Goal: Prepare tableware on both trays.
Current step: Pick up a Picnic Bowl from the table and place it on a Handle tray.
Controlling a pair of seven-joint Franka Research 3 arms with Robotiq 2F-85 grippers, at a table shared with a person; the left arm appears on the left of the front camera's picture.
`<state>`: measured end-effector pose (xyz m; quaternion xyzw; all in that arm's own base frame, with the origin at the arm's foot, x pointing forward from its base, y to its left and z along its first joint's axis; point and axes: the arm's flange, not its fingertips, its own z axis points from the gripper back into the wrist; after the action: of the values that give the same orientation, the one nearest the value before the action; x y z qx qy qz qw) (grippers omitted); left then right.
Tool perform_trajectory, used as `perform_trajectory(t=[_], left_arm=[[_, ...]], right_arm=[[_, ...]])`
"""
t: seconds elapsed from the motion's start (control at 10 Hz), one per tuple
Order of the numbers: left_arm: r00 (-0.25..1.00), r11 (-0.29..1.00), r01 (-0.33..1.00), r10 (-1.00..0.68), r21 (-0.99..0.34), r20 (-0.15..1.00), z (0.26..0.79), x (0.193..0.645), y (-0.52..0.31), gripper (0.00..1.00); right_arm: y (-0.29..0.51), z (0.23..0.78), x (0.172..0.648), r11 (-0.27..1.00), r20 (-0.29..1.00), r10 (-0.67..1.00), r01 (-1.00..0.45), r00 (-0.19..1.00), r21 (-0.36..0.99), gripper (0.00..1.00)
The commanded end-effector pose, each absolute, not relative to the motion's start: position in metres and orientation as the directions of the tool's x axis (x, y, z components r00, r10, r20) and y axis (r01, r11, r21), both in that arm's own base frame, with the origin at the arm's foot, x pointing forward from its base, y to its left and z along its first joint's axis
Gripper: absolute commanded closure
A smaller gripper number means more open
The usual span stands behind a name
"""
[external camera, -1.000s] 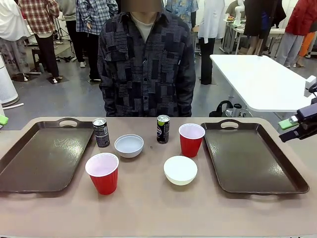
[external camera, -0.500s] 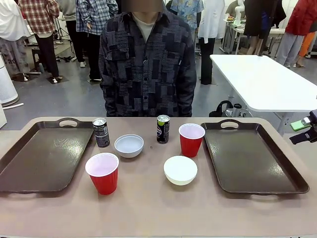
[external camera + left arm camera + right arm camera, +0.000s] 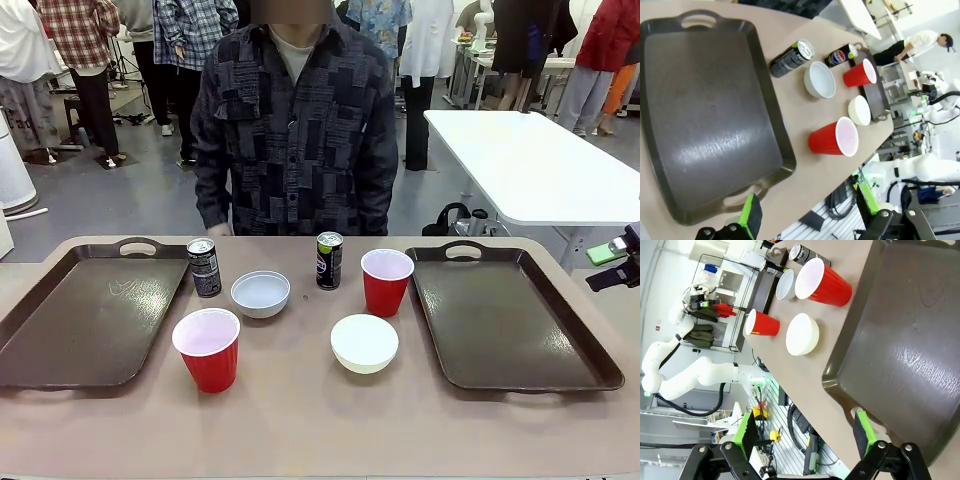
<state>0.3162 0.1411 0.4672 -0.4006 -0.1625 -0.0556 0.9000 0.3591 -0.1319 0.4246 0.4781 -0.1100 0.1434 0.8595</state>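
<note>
1. Tableware is grouped at frame centre on the table [image 3: 300,430], between left tray [image 3: 90,315] and right tray [image 3: 510,320]: near red cup [image 3: 209,350], far red cup [image 3: 386,282], grey-blue bowl [image 3: 260,293], white bowl [image 3: 364,342], left can [image 3: 204,267], right can [image 3: 329,260].
2. All pieces are stood upright, presumably for easy grasping; cup insides are white.
3. Both trays are seen bare, judged ready for loading.
4. Left gripper [image 3: 807,207] and right gripper [image 3: 802,432] are spread wide, with nothing grasped.
</note>
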Motion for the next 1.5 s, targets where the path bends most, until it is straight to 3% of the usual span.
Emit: perform_trajectory(t=[0.0,1.4], left_arm=[[0.939,0.663,0.234,0.034,-0.711,0.341,0.4666,0.3158,0.1428,0.00],[0.939,0.663,0.234,0.034,-0.711,0.341,0.4666,0.3158,0.1428,0.00]], right_arm=[[-0.1312,0.4240,0.3597,0.490,0.320,0.134,-0.343,0.938,0.801,0.00],[-0.1312,0.4240,0.3597,0.490,0.320,0.134,-0.343,0.938,0.801,0.00]])
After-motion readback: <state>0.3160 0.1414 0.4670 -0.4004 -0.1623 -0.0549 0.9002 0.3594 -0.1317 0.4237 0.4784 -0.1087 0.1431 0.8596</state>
